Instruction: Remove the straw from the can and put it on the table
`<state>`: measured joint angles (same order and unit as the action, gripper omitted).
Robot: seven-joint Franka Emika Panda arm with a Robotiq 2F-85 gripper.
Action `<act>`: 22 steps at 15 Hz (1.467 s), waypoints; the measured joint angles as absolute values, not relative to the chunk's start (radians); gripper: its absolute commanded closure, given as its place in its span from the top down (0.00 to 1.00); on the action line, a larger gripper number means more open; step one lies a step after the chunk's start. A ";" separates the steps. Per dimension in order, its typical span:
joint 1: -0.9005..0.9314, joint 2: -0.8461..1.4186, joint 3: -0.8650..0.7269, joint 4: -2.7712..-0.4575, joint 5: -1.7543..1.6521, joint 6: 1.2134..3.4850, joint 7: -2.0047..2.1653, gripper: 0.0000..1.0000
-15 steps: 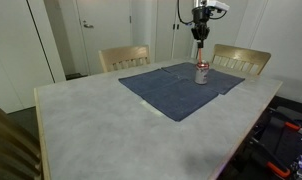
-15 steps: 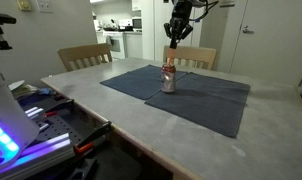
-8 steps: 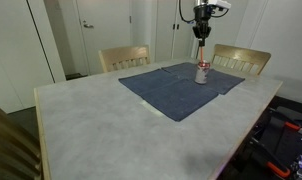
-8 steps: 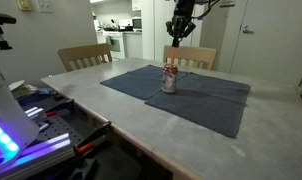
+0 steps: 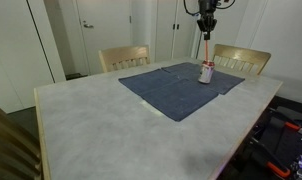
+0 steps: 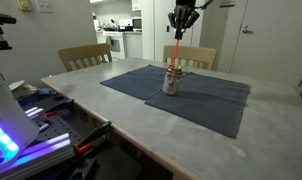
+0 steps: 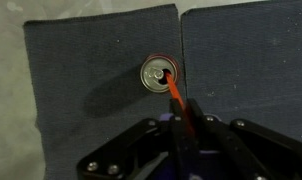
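High over the dark blue cloth (image 5: 171, 92) on the table (image 5: 91, 125), the gripper (image 5: 205, 20) is clamped on the straw (image 5: 205, 48) near its top. The straw's lower end reaches into the can (image 5: 205, 73) through its opening. Red markings on the can are too small to read.

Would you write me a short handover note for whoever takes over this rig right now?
Gripper: shut on the upper end of the straw, directly above the can.
Things: the can is tilted on the dark blue cloth, which lies on the table. The straw hangs nearly vertical, and in the wrist view its lower tip is out of sight inside the can.
Done: the straw is grasped.
Left: lift it fully clear of the can, carry it sideways and lay it on the table, then release.
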<state>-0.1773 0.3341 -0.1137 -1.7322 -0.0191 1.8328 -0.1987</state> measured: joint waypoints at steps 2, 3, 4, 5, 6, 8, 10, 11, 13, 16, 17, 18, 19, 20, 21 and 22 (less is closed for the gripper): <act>-0.176 0.316 -0.114 -1.732 -0.034 1.802 -0.181 0.02; -0.174 0.309 -0.114 -1.732 -0.040 1.788 -0.173 0.02; -0.173 0.301 -0.114 -1.732 -0.045 1.771 -0.165 0.02; -0.172 0.293 -0.114 -1.732 -0.048 1.755 -0.159 0.02; -0.170 0.288 -0.114 -1.732 -0.052 1.741 -0.153 0.02; -0.166 0.275 -0.114 -1.733 -0.058 1.718 -0.143 0.02; -0.162 0.263 -0.114 -1.734 -0.066 1.705 -0.139 0.02; -0.160 0.258 -0.114 -1.734 -0.070 1.699 -0.138 0.02; -0.158 0.248 -0.113 -1.734 -0.073 1.689 -0.137 0.02; -0.155 0.237 -0.113 -1.734 -0.075 1.682 -0.137 0.02; -0.154 0.235 -0.113 -1.734 -0.076 1.681 -0.137 0.02; -0.153 0.234 -0.113 -1.734 -0.077 1.681 -0.137 0.02; -0.152 0.231 -0.113 -1.734 -0.079 1.680 -0.136 0.02; -0.150 0.228 -0.113 -1.734 -0.083 1.679 -0.136 0.02; -0.149 0.223 -0.113 -1.734 -0.088 1.678 -0.135 0.02; -0.148 0.217 -0.113 -1.734 -0.094 1.678 -0.134 0.02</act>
<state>-0.1481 0.2172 -0.1127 -1.7335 -0.0938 1.6779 -0.1341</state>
